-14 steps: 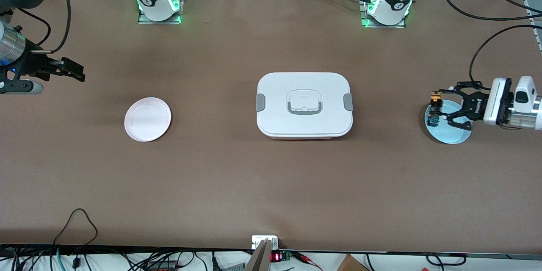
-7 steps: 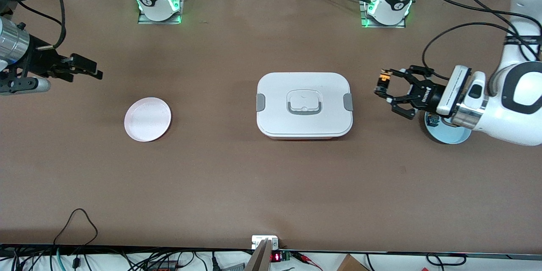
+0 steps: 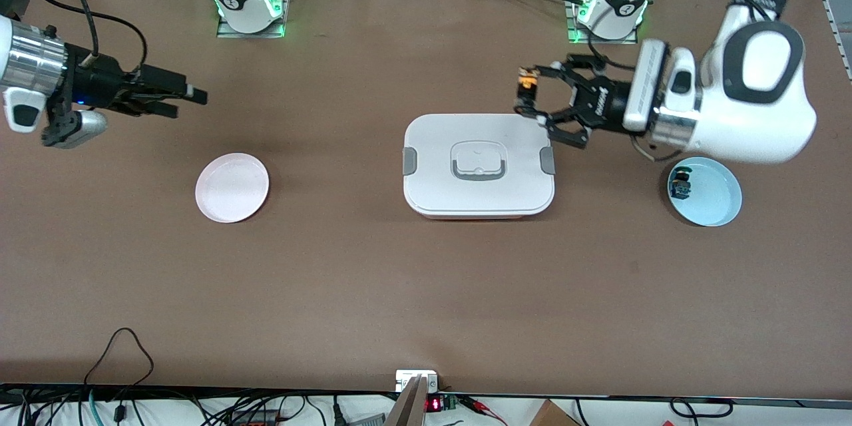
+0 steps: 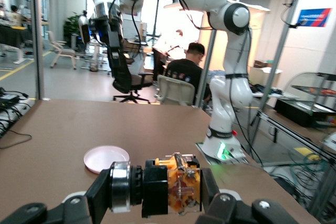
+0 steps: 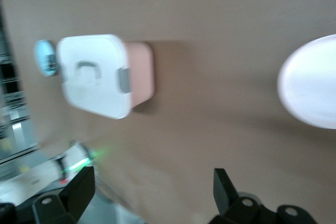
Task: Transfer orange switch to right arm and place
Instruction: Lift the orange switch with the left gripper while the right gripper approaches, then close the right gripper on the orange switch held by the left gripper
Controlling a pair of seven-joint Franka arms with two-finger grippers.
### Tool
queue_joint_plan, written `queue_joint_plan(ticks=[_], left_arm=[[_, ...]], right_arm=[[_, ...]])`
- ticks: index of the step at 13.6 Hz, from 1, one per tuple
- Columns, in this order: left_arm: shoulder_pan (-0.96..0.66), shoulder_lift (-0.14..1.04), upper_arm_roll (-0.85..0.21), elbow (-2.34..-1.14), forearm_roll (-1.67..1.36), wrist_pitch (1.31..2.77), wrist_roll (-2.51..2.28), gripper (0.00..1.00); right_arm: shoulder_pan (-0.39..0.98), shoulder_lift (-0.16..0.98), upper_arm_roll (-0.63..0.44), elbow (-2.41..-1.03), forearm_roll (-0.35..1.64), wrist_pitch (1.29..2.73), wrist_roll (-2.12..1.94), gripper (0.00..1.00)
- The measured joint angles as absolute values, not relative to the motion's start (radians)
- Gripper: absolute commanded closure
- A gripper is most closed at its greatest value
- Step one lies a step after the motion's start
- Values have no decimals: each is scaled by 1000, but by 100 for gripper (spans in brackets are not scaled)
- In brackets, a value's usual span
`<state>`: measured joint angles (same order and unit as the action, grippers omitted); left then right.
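Observation:
The orange switch (image 3: 526, 85), black-bodied with an orange end, is clamped crosswise in my left gripper (image 3: 526, 90). The left gripper hangs over the table by the white box's corner at the left arm's end. In the left wrist view the switch (image 4: 169, 184) fills the space between the black pads, with my left gripper (image 4: 157, 188) shut on it. My right gripper (image 3: 188, 98) hovers over bare table at the right arm's end, pointing toward the middle. In the right wrist view my right gripper (image 5: 152, 187) is open, with nothing between its fingers.
A white lidded box (image 3: 478, 163) with grey latches sits mid-table. A pink plate (image 3: 232, 187) lies toward the right arm's end. A light blue plate (image 3: 715, 196) at the left arm's end holds a small black switch with a blue-green cap (image 3: 680, 184).
My left gripper has carried the orange switch up from over the blue plate to beside the box's corner. My right gripper has moved in toward the middle of the table.

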<state>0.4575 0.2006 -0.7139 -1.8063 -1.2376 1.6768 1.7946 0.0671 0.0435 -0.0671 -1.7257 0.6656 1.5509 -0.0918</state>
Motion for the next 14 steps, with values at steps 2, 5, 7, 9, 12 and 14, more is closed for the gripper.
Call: queue_joint_plan(ticks=[2,5,7,9,12,14], left_arm=[[458,139,-763,-1861,-1332,1748,1779,100],[458,132,-832,-1938,-1490,1838,1786,100],[458,132,-855,-1957,-1532,1858,1787,100],[459,132,-856,-1959,-1542,1858,1787,100],[462,132,-856,-1962,-1543,1858,1787,100],[462,132,-856,-1968,-1544,1858,1787,100]], right_arm=[[67,85,-67,-1726,832,1518,-94,0],[68,164,-68,-1727,1037,1511,-112,0],[86,195,-67,-1727,1118,1502,-132,0],[136,207,-66,-1730,1189,1502,-132,0],[229,235,-65,-1741,1314,1516,-132,0],[282,258,-64,-1748,1396,1554,-131,0]])
